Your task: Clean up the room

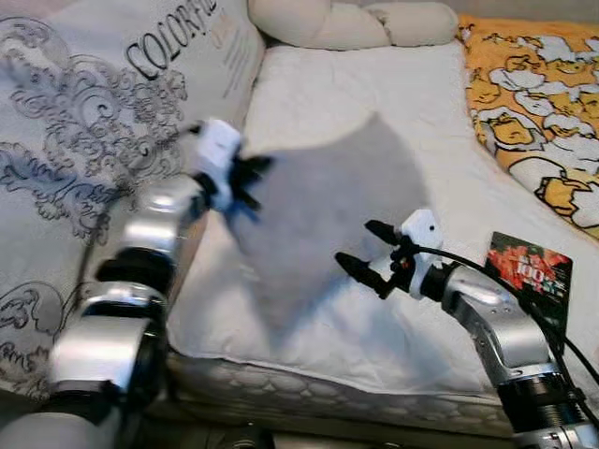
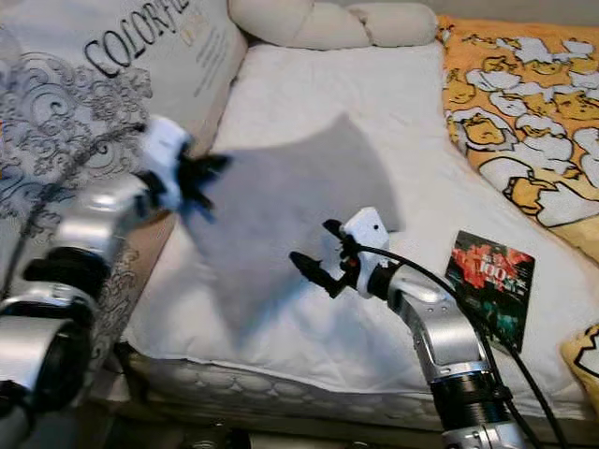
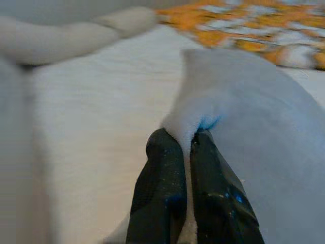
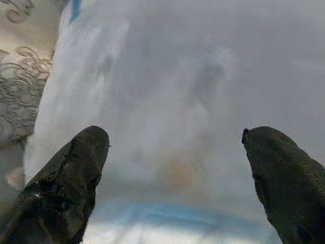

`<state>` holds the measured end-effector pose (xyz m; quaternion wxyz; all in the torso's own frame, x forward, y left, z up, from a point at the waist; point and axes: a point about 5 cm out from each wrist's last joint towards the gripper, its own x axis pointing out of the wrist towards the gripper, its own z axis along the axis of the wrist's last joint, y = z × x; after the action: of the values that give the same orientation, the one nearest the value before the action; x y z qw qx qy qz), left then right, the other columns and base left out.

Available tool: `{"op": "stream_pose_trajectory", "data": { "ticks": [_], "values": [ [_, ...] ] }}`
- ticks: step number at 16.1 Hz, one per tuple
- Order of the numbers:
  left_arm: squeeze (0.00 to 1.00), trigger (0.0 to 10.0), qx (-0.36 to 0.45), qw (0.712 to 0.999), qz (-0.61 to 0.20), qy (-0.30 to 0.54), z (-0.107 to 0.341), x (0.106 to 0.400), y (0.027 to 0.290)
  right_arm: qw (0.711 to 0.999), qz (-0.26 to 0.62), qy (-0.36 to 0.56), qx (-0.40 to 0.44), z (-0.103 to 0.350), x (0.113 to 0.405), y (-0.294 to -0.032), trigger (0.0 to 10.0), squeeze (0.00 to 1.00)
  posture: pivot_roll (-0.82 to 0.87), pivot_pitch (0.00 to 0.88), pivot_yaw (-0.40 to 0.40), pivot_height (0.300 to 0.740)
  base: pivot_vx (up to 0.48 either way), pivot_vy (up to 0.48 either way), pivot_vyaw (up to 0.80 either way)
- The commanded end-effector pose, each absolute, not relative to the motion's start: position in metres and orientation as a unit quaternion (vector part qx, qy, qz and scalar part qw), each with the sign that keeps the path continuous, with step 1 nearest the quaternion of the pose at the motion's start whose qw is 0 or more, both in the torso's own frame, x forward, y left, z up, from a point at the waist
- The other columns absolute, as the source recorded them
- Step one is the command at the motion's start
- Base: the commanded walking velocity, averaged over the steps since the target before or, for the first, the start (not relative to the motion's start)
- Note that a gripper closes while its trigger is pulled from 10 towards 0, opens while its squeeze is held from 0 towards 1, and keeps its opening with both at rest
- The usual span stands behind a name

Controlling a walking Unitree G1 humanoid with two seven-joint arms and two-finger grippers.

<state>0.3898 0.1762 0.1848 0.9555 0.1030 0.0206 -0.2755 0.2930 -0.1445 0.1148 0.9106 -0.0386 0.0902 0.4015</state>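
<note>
Inspected from the head camera: gray cloth (image 1: 323,210) held up over the white bedding (image 1: 421,103) of a bed, spread roughly as a diamond and blurred. Left gripper (image 1: 251,182) at the cloth's left corner, fingers pinched tight on a fold of the fabric, confirmed in the left wrist view, where both black fingers (image 3: 160,193) press together with gray fabric squeezed between them. Left arm raised beside a large gray pillow (image 1: 103,122) printed with dark scrollwork and lettering, standing along the bed's left side. Right gripper (image 1: 367,251) at the cloth's lower right edge, fingers spread wide apart and holding nothing; seen in the right wrist view as two black fingertips (image 4: 76,168) well separated, with blurred gray cloth before them and the patterned pillow off to one side. Contact between the right fingers and the cloth not determinable. Cream knotted cushion (image 1: 328,21) lying at the head of the bed, beyond the cloth. Orange blanket (image 1: 533,103) with white cartoon figures covering the bed's right side. Dark packet (image 1: 529,271) with red and white print lying flat on the white bedding just to the right of the right arm, near the orange blanket. Quilted mattress edge (image 1: 328,388) visible along the near side of the bed.
</note>
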Motion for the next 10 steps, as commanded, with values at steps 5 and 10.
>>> {"op": "stream_pose_trajectory", "data": {
  "ticks": [5, 10],
  "values": [
    [0.00, 0.0, 0.104, 0.990, -0.091, -0.022, 0.181, 0.378, 0.244, 0.906, 0.416, 0.073, -0.034, 0.124, 0.297, -0.135, 10.0, 0.00, 0.03, 0.000, 0.038, 0.740, 0.000, 0.000, 0.00],
    [0.00, 0.0, 0.101, 0.994, 0.014, 0.045, 0.147, 0.357, 0.279, 0.908, 0.412, 0.068, -0.031, 0.125, 0.299, -0.133, 10.0, 0.00, 0.03, 0.000, 0.037, 0.740, 0.000, 0.000, 0.00]
  ]
}}
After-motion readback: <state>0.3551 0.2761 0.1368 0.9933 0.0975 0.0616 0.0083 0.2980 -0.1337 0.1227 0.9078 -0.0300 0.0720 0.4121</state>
